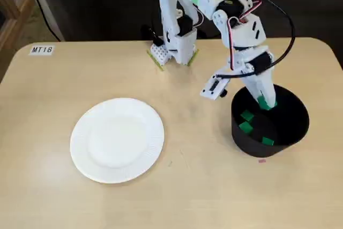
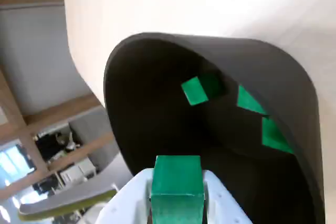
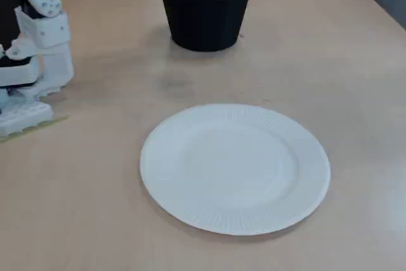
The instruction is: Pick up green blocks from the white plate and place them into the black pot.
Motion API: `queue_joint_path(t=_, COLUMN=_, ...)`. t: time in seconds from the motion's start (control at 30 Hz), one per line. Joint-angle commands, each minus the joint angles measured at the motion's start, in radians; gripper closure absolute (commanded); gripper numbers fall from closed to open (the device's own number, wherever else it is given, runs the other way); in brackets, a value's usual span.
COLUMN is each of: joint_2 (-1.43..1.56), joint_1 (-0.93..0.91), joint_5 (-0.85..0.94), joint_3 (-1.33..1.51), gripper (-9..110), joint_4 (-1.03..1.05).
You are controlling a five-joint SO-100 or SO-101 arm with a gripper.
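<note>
My gripper [image 1: 266,102] reaches down into the black pot [image 1: 238,134] and is shut on a green block [image 1: 264,103]. In the wrist view the held block [image 2: 177,179] sits between the white fingers [image 2: 223,203], just above the pot's dark inside [image 2: 147,103]. Three more green blocks lie on the pot's bottom [image 1: 247,116] [image 1: 245,127] [image 1: 267,141]. The white plate [image 1: 117,139] lies to the left of the pot in a fixed view and has nothing on it. The plate [image 3: 235,166] also shows bare in the other fixed view, with the pot [image 3: 206,20] behind it.
The arm's white base [image 1: 174,46] stands at the table's far edge. A label reading MT18 [image 1: 42,50] is stuck at the far left corner. A tiny pink scrap [image 1: 262,160] lies just in front of the pot.
</note>
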State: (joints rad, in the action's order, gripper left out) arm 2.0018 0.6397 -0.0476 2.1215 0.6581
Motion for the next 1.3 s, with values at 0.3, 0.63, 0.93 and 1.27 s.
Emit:
queue_joint_path(t=0.3, joint_2=-0.196, joint_1=0.023, joint_5=0.104, joint_3=-0.33, gripper=104, joint_4=0.183)
queue_joint_path(t=0.63, joint_2=-0.472, joint_1=0.069, joint_5=0.184, joint_3=-0.851, gripper=104, joint_4=0.65)
queue_joint_path(t=0.93, joint_2=-0.864, joint_1=0.094, joint_5=0.267, joint_3=-1.393, gripper=104, joint_4=0.997)
queue_joint_path(t=1.27, joint_2=-0.836, joint_1=0.097, joint_5=0.268, joint_3=-1.396, gripper=97, joint_4=0.999)
